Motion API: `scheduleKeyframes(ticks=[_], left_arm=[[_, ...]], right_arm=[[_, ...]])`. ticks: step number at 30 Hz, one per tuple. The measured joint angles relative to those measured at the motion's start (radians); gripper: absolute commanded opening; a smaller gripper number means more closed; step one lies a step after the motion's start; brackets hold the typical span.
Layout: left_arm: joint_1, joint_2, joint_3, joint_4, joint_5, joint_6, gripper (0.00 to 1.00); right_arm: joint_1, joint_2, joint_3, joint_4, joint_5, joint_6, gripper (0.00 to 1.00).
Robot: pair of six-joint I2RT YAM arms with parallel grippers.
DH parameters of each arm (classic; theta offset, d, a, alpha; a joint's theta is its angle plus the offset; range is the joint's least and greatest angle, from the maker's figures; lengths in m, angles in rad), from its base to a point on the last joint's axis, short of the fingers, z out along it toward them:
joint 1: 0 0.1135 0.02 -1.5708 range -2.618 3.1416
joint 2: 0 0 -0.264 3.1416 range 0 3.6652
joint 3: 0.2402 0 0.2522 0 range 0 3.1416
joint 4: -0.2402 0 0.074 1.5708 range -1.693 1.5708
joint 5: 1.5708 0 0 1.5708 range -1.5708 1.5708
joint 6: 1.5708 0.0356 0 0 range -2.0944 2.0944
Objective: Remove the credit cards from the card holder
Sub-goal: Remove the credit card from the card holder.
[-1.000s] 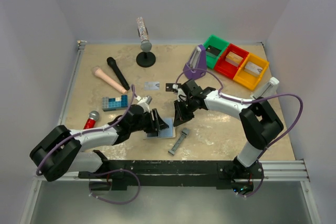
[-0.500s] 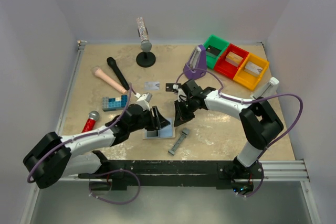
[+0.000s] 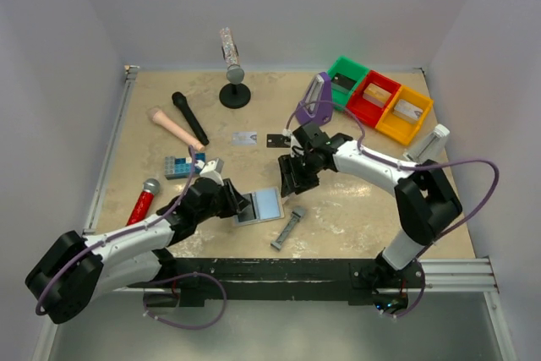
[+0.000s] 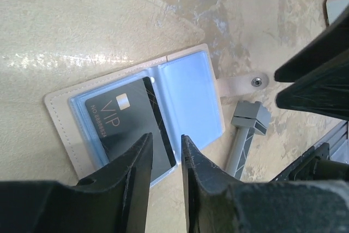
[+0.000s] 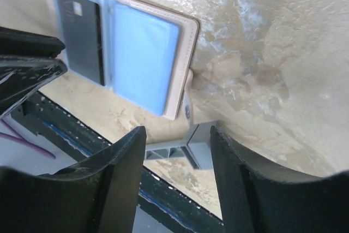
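A black rail [image 3: 279,272] runs along the near edge. Past it the table [image 3: 363,209] is beige and marbled, glossy enough to throw pale glare in both wrist views.

The left gripper [image 4: 165,141] hangs low over this surface, its jaws a narrow slit apart and holding nothing. Just ahead of those jaws the holder [image 4: 188,88] lies open and flat, pale blue inside with a tan stitched border. The VIP card [image 4: 128,121] is tucked in the half nearer the left jaws, and its edge shows through the slit. The holder's snap tab reaches toward the bar [image 4: 246,130], a grey piece lying just beside it.

The right gripper [image 5: 177,135] stands on the holder's far side with its jaws spread wide and empty. The bar shows in the gap between them and the holder lies past their tips.

Out to the side of the left jaws sit the brick [image 3: 179,166] and a red mic [image 3: 142,201]. Behind the right jaws, the silver card [image 3: 244,137] and the loose black card [image 3: 276,140] lie flat on the table, near each other but apart.

Farther back stand a mic stand [image 3: 234,95] and a row of coloured bins [image 3: 373,97]. Plain pale walls [image 3: 279,6] close the table in on three sides.
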Motion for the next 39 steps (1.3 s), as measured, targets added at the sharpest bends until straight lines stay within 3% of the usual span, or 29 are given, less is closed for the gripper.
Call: scheduleKeyframes(ticks=[2,4,6,11,20,26,39], left_arm=[[0.002,-0.029,-0.004,-0.012,-0.015,0.0,0.28],[0.005,-0.051,-0.006,-0.015,-0.024,0.0,0.24],[0.006,-0.071,-0.013,-0.014,-0.037,-0.001,0.2],[0.006,-0.071,-0.034,-0.023,-0.059,-0.002,0.11],[0.006,-0.047,-0.036,-0.051,-0.111,-0.009,0.06],[0.006,-0.021,-0.043,-0.051,-0.119,-0.01,0.0],[0.007,-0.007,-0.058,-0.018,-0.122,-0.035,0.0]], right_arm=[[0.0,-0.053,0.002,-0.014,0.013,-0.003,0.45],[0.0,-0.106,0.002,-0.006,0.003,-0.005,0.3],[0.001,-0.152,-0.001,0.039,-0.043,0.002,0.26],[0.035,-0.147,-0.023,0.202,-0.179,0.05,0.27],[0.098,0.045,-0.057,0.388,-0.311,0.173,0.3],[0.106,0.103,-0.057,0.439,-0.335,0.222,0.29],[0.107,0.206,-0.055,0.455,-0.336,0.24,0.3]])
